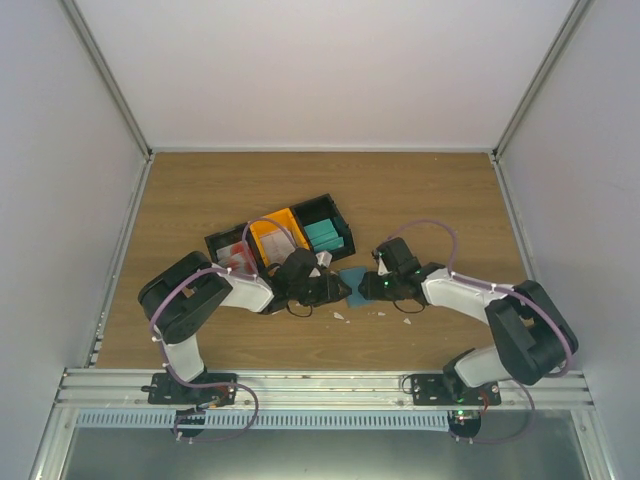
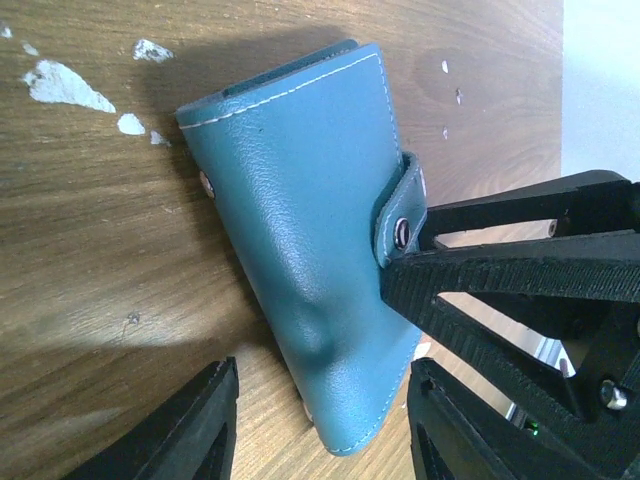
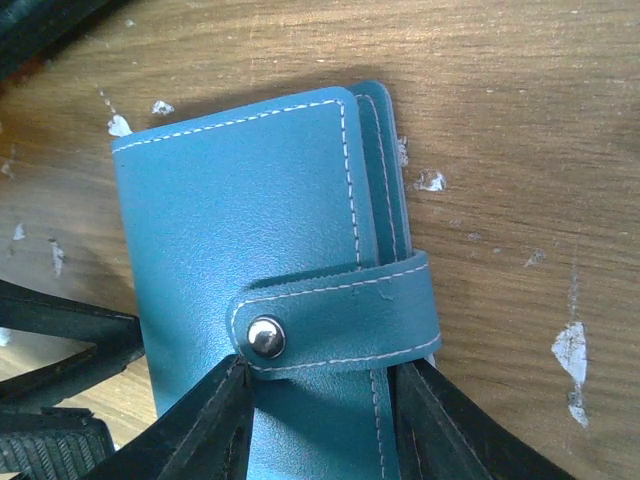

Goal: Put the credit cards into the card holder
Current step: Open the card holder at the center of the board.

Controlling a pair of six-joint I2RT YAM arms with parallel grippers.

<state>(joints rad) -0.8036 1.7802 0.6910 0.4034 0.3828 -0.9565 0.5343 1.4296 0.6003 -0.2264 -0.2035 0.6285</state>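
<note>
Where the two grippers meet near the middle of the table (image 1: pixel 430 190), the card holder (image 1: pixel 352 278) lies on the wood, a blue-teal wallet with pale stitching. It is folded shut. Its strap (image 3: pixel 340 315) wraps round one long edge and ends at a metal snap (image 3: pixel 265 337) pressed down on the cover.

The right gripper (image 3: pixel 320 375) comes in at that strap edge. Its fingers (image 3: pixel 215 420) stand a little apart, tips right against the strap's lower border with the holder's body between them. I cannot tell whether they pinch it or merely touch.

The left gripper (image 2: pixel 320 410) is at one short end of the holder, its jaws spread wide on either side. Bare wood shows between one finger (image 2: pixel 195 430) and the holder, while the other finger sits just beside its edge. In the top view the two grippers face each other across the holder.

Small white scraps (image 2: pixel 65 85) are scattered on the wood around it.

The credit cards (image 1: pixel 233 253), red and white, lie in a black bin (image 1: pixel 215 243) on the far side of the left arm, apart from the holder. Next to it stand an orange bin (image 1: pixel 268 232) holding pale items and a second black bin (image 1: pixel 335 215) with a bright teal stack (image 1: pixel 322 236).
</note>
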